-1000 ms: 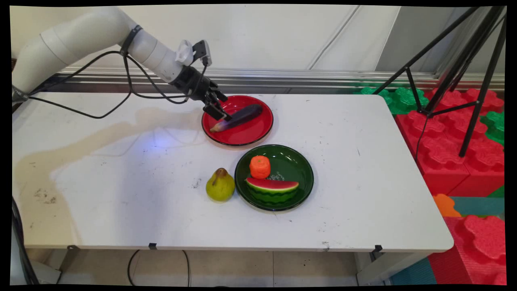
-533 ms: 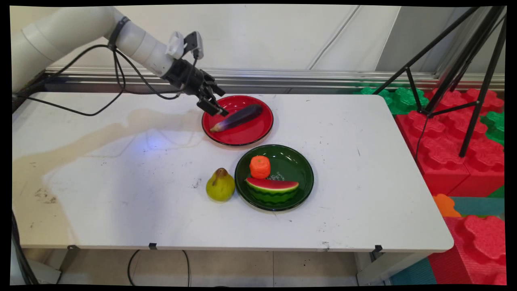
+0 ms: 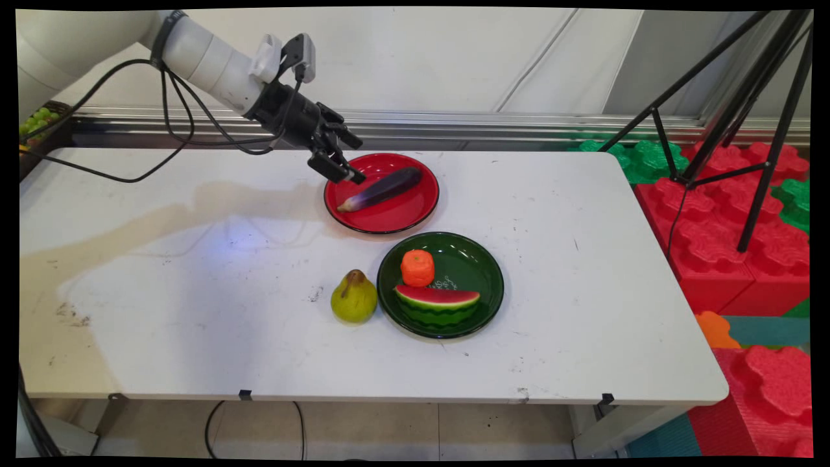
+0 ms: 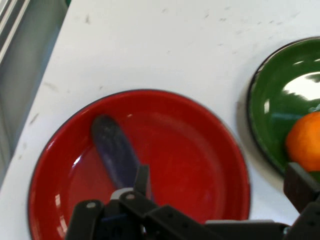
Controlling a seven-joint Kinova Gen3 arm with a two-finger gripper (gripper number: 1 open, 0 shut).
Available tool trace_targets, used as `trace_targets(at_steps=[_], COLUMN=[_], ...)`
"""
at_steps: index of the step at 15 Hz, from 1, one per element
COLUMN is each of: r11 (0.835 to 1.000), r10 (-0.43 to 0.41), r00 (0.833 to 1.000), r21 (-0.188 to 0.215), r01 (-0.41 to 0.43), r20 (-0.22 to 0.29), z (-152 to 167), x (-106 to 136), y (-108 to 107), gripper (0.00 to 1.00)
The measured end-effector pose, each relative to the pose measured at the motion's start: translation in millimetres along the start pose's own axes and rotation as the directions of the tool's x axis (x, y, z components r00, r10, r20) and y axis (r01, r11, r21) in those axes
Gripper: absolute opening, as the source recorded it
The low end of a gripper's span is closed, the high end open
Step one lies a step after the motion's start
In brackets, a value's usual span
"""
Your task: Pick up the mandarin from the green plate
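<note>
Black gripper point(image 3: 350, 157), open and empty, has risen off the eggplant point(image 3: 382, 189)

The gripper point(image 3: 338, 163) hangs above the left rim of the red plate point(image 3: 415, 207), clear of it, with open air beneath. Just below and right of it the eggplant point(image 3: 382, 188) lies slantwise across that plate, taking up most of the plate's middle. Nearer the camera than the gripper, the green plate point(image 3: 486, 285) lies on the table with an orange piece point(image 3: 417, 267) and a watermelon slice point(image 3: 437, 303) on it, and a pear point(image 3: 353, 298) stands just beside its left rim. Left of the gripper the bench point(image 3: 162, 292) lies bare and wide. Black cables point(image 3: 181, 123) droop behind the gripper. Far right, a tripod point(image 3: 746, 97) stands off the bench.
</note>
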Motion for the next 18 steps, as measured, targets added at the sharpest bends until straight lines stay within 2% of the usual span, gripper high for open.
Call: trace_targets(at_steps=[7,11,18], r11=[0.998,0.995,0.991], r10=[0.009,0.009,0.003], r00=[1.000,1.000,0.999], r21=[-0.061,-0.096,-0.135], r01=[-0.009,-0.008,0.003], r20=[-0.012,0.003,0.044], z=[4.4,22.4,55.9], x=[16.5,22.6,24.9], y=[36.5,57.5,78.1], gripper=[1.00,1.00,1.00])
